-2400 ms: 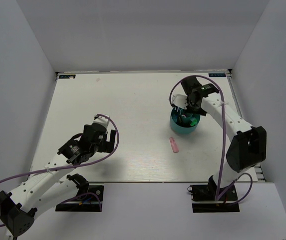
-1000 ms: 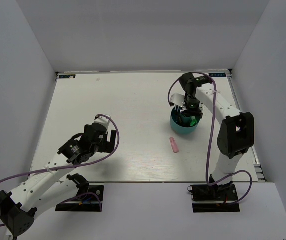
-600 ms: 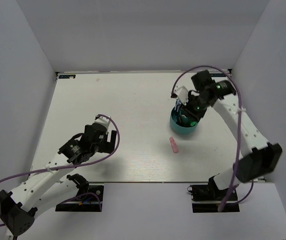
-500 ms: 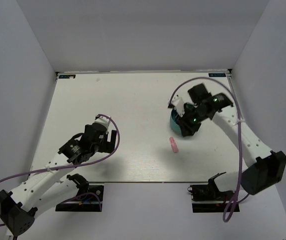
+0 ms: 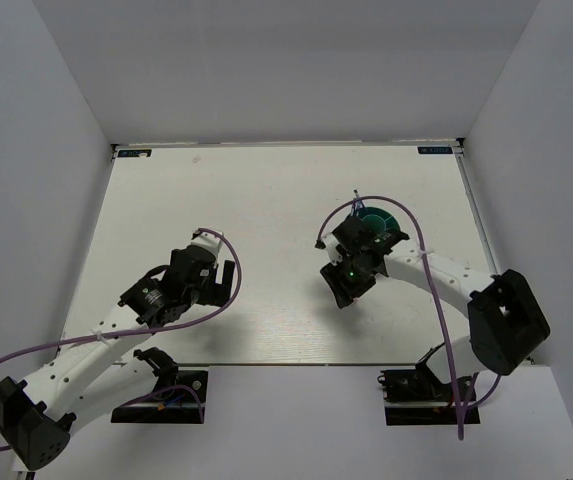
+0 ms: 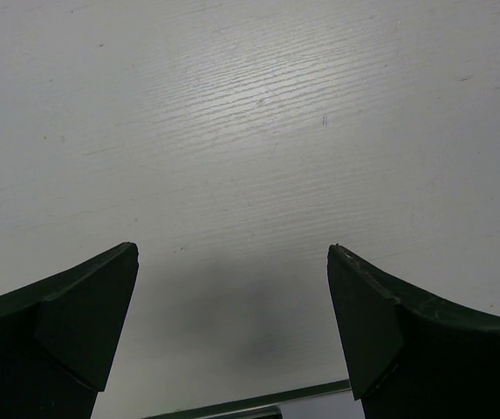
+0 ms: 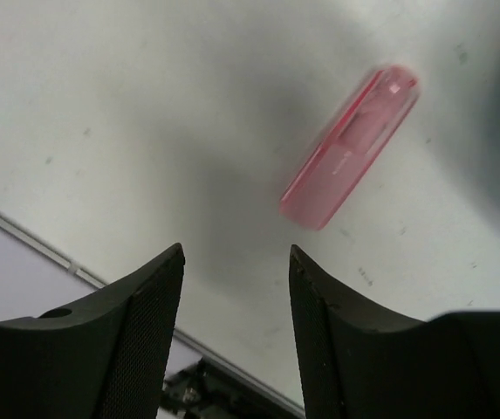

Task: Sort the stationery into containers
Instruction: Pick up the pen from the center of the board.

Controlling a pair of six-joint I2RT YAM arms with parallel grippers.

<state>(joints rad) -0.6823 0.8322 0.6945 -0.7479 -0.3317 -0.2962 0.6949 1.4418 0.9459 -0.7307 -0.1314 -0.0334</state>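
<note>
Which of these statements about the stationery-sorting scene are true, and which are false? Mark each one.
1. The right hand is open. True.
2. The pink item is gripped between the right hand's fingers. False: it lies on the table, apart from them.
3. The left hand holds a blue pen. False: it is open and empty.
4. In the top view, the teal organiser stands beyond the right hand. True.

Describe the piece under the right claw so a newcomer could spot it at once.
Find the teal organiser on the table's right half; the right claw hangs open just nearer than it. Under that claw lies a pink stick: slim, round-ended, lying flat, the only pink thing there.
</note>
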